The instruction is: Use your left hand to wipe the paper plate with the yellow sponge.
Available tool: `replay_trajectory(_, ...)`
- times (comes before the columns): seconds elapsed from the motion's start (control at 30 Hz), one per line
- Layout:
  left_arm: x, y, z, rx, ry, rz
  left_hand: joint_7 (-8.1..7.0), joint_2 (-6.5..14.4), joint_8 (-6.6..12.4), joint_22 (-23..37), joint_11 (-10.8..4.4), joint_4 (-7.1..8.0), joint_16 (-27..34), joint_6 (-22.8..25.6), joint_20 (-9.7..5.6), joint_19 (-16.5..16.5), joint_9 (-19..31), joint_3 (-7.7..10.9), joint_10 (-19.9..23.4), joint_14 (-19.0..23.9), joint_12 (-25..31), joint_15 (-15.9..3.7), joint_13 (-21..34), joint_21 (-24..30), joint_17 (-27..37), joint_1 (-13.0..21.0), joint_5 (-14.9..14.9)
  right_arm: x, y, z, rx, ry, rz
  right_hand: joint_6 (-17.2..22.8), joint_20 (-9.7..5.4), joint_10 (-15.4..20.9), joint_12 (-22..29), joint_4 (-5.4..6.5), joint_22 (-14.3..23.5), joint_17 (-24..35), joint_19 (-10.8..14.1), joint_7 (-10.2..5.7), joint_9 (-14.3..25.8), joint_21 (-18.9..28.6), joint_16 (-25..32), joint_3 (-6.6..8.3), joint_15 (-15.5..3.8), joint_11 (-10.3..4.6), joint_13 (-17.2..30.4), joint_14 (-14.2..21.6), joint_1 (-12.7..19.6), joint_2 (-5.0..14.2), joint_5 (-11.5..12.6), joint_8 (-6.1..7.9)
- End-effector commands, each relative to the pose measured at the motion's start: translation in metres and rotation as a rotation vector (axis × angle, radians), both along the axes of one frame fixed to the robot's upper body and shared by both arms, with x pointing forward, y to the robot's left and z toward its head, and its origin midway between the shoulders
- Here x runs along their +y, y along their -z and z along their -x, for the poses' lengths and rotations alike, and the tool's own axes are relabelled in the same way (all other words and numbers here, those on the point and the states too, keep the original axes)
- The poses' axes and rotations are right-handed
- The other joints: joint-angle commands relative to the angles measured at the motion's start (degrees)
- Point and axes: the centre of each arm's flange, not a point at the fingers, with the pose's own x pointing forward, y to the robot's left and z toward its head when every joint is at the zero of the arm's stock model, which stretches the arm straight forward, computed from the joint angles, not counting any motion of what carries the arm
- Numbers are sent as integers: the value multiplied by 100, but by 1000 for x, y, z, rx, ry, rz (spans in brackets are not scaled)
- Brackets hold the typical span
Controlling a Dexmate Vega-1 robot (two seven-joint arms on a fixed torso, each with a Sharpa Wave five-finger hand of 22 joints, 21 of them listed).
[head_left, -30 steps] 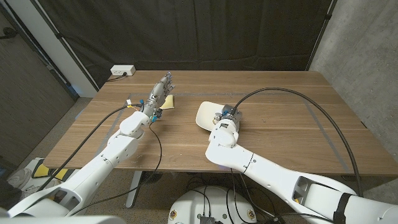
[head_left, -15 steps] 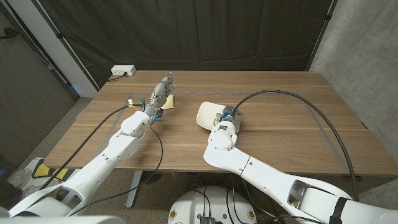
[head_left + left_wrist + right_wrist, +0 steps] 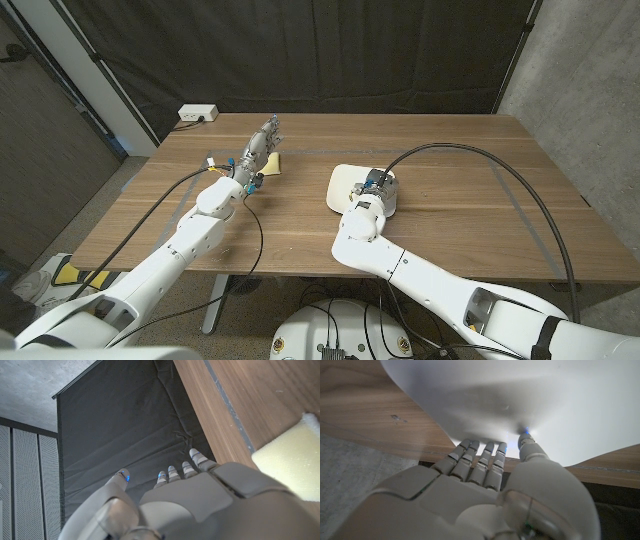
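The left hand (image 3: 262, 141) reaches over the wooden surface (image 3: 460, 220) with its fingers (image 3: 197, 460) stretched out and apart, holding nothing. The yellow sponge (image 3: 274, 163) lies on the surface just beside this hand, on the side toward the plate; the left wrist view shows the sponge (image 3: 289, 455) close to the hand's little-finger edge, though whether they touch cannot be told.

The right hand (image 3: 374, 190) is at the white paper plate (image 3: 345, 182), its fingers (image 3: 479, 457) extended side by side along the plate's surface (image 3: 545, 400) and the thumb set against it too. The plate lies well apart from the left hand, under and ahead of the right hand's fingers.

A white power strip (image 3: 197, 114) sits at the surface's far corner beyond the left hand. A black cable (image 3: 500, 170) arcs over the surface from the right wrist.
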Motion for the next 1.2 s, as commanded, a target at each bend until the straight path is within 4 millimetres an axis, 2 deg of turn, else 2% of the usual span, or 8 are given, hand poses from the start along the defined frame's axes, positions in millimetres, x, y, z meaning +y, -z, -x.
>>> replay_trajectory(0.03,7,-3,-10,1,-10,36,-14,15,-8,9,8,-29,-4,38,-90,27,21,13,29,29,12,-61,21,12,9,55,-19,-14,-70,28,-85,56,189,80,-151,214,-8,183,293,54,122,55,-10,7,38,-123,-704,153,49,130,-255,87,34,-9)
replay_trajectory(0.23,9,-4,-14,3,-3,52,-13,15,-11,9,22,-32,-4,44,-87,34,21,12,37,37,10,-60,21,11,9,63,-24,-11,-80,32,-130,52,214,182,-123,300,11,246,288,57,162,52,-10,39,51,-82,-756,132,50,202,-295,266,52,20)
replay_trajectory(0.4,9,-6,-16,-4,4,59,-12,15,-11,9,15,-34,-7,52,-80,38,21,11,47,37,11,-56,21,10,9,68,-27,-9,-87,36,-170,61,231,187,-101,332,15,270,287,52,218,60,-11,70,52,-99,-767,119,50,238,-346,273,42,14)
replay_trajectory(0.63,8,-7,-18,-2,13,60,-17,13,-17,9,28,-36,-9,55,-79,43,21,8,52,42,8,-59,22,7,10,75,-33,-10,-96,37,-189,93,245,48,-96,242,-34,248,284,27,226,31,-12,87,22,-109,-770,109,50,251,-361,243,38,-46)
replay_trajectory(0.8,11,-6,-19,-2,6,57,-16,12,-18,9,26,-36,-11,62,-82,43,22,6,54,40,5,-61,22,4,11,79,-37,-10,-100,37,-189,116,259,-319,-145,-96,-178,194,279,12,146,-61,-13,86,-69,-33,-755,28,49,64,-285,374,45,-145)
replay_trajectory(0.93,15,-8,-18,-12,-11,51,-25,10,-21,9,18,-37,-13,65,-84,43,22,3,53,39,2,-69,22,1,11,83,-40,-11,-100,38,-190,119,261,-356,-153,-105,-179,153,278,-1,133,-58,-13,87,-69,-4,-751,44,50,76,-235,386,50,-141)
replay_trajectory(1.07,19,-11,-16,-23,-22,53,-27,6,-22,9,16,-39,-14,68,-78,39,22,0,52,41,-1,-70,22,-3,11,87,-43,-11,-99,38,-205,112,267,-146,-120,395,11,79,276,5,296,9,-15,202,82,85,-863,49,61,569,-156,456,36,-8)
replay_trajectory(1.2,23,-14,-14,-33,-31,46,-37,2,-22,9,12,-42,-15,77,-73,36,22,-2,57,43,-2,-69,22,-7,11,92,-46,-11,-97,37,-174,109,259,-39,-116,503,44,57,277,2,360,20,-16,244,90,114,-871,52,63,667,-139,456,37,28)
